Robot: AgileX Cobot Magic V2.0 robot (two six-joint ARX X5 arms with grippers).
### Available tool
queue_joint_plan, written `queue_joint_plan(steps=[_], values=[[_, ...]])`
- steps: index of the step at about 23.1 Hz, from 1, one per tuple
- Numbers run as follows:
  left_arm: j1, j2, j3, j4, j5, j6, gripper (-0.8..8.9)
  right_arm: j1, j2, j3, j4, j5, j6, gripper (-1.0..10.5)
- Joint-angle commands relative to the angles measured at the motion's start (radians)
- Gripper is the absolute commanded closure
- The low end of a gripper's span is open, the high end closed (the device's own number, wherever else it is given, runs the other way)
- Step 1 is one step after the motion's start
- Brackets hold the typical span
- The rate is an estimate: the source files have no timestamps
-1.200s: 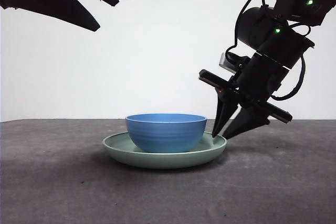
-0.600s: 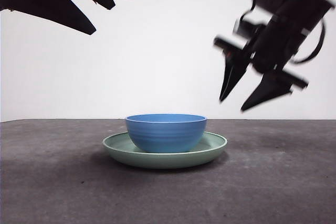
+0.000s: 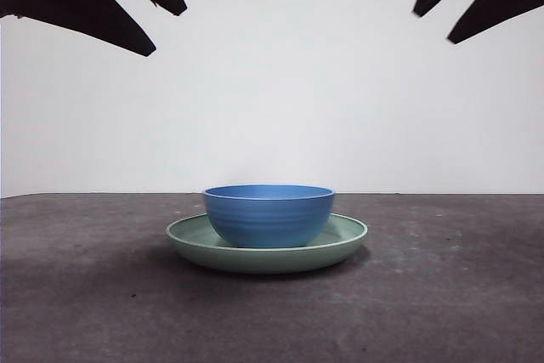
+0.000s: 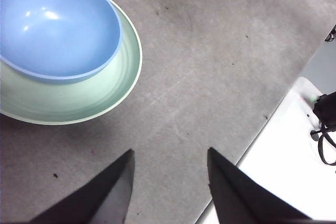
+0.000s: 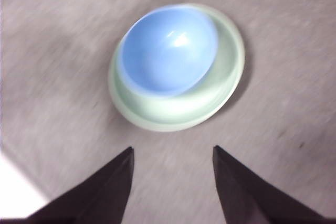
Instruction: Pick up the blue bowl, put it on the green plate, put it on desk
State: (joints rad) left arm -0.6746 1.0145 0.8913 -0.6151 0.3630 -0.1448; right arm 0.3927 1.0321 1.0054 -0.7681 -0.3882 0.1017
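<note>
Bowl (image 3: 269, 214) upright inside plate (image 3: 267, 246), plate flat on desk (image 3: 442, 295), both near mid-table. In the wrist views, bowl off-centre in plate, pushed toward one side of the rim, a broader green crescent bare on the other side.

Left gripper (image 4: 169, 182) high above desk, parted, holding nothing; stack off to one side and ahead of it, well apart, only bare desk between its jaws. Right gripper (image 5: 173, 178) also high, spread and empty, but aimed almost straight at the stack: bowl (image 5: 168, 50) and plate (image 5: 231, 66) just ahead of the gap between its jaws, roughly on its centre line. In the front view, two dark jaw pairs at the top corners, well above bowl and plate.

By the look of it, stacking done, stack down on desk. No long axis on round ware; any rim point equal. If another grasp needed, right gripper the better lined up, a plain descent toward the near rim.
</note>
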Motion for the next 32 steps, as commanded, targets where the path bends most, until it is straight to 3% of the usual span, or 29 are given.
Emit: queue_joint_plan(steps=[1,5,20,22,24,32], values=[[-0.007,0.005,0.010,0.010,0.001,0.001,5.91,0.007,-0.072,-0.064,0.005,-0.050,-0.024,7.1],[-0.007,0.005,0.010,0.010,0.001,0.001,5.91,0.014,-0.198,-0.180,0.028,-0.132,-0.037,7.1],[-0.007,0.005,0.010,0.009,0.001,0.001,6.03,0.014,-0.251,-0.207,0.033,-0.135,-0.039,7.1],[-0.007,0.005,0.010,0.009,0.001,0.001,6.66,0.014,-0.251,-0.207,0.026,-0.135,-0.039,8.0],[-0.007,0.005,0.010,0.010,0.001,0.001,8.05,0.014,-0.251,-0.207,0.020,-0.135,-0.040,9.5],[-0.007,0.005,0.010,0.010,0.001,0.001,8.04,0.014,-0.251,-0.207,0.027,-0.135,-0.035,9.4]])
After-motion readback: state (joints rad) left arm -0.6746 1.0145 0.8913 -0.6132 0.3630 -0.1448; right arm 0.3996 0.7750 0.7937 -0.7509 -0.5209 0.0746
